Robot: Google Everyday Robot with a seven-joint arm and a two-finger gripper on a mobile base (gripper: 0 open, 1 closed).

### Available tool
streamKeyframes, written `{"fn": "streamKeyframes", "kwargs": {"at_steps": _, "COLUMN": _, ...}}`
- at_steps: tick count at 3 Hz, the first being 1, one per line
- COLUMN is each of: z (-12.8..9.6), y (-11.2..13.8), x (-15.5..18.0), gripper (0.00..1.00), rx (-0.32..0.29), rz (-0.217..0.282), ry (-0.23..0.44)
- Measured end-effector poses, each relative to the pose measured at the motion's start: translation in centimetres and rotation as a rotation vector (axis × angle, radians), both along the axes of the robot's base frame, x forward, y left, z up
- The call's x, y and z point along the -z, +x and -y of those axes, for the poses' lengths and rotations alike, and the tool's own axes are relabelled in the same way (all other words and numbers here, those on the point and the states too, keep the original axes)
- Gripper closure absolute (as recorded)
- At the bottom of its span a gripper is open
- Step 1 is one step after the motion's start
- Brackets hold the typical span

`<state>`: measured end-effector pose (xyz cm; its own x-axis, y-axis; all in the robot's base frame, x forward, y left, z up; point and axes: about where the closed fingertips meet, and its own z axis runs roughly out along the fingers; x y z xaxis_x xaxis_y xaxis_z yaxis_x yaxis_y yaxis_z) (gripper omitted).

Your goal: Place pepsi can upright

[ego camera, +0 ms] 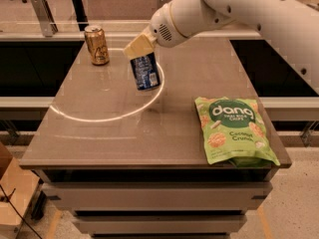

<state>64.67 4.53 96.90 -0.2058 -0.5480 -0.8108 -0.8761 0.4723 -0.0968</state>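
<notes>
Well back of the middle of the smooth grey-brown table [99, 133], the pepsi can [146, 73] stands nearly upright with a slight lean, a dark blue metal cylinder with white lettering and a silver bottom rim. Its top end is hidden under the gripper [139, 48], which comes down on it from the upper right at the end of a glossy white, rounded arm [239, 9]. The cream-coloured, flat, blocky fingers [135, 48] are drawn in narrow around the top of the can and grip it there; whether the can's base touches the table or hangs just above it cannot be told. To the left and farther back, well apart from the blue can, a shiny gold can [96, 45] stands upright. Near the front right corner lies a crinkled green Dang bag of coconut crunch chips [234, 131], flat on its back. A thin bright arc of reflected light [99, 117] curves across the tabletop in front of the pepsi can.
</notes>
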Motion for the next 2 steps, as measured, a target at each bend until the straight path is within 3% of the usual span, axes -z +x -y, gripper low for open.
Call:
{"fn": "streamKeyframes", "kwargs": {"at_steps": 1, "z": -0.19, "y": -0.06, "x": 0.55, "gripper": 1.00, "rx": -0.049, "rz": 0.036, "ry": -0.036}}
{"fn": "streamKeyframes", "kwargs": {"at_steps": 2, "z": -0.66, "y": -0.18, "x": 0.99, "gripper": 1.00, "rx": -0.116, "rz": 0.112, "ry": -0.077}}
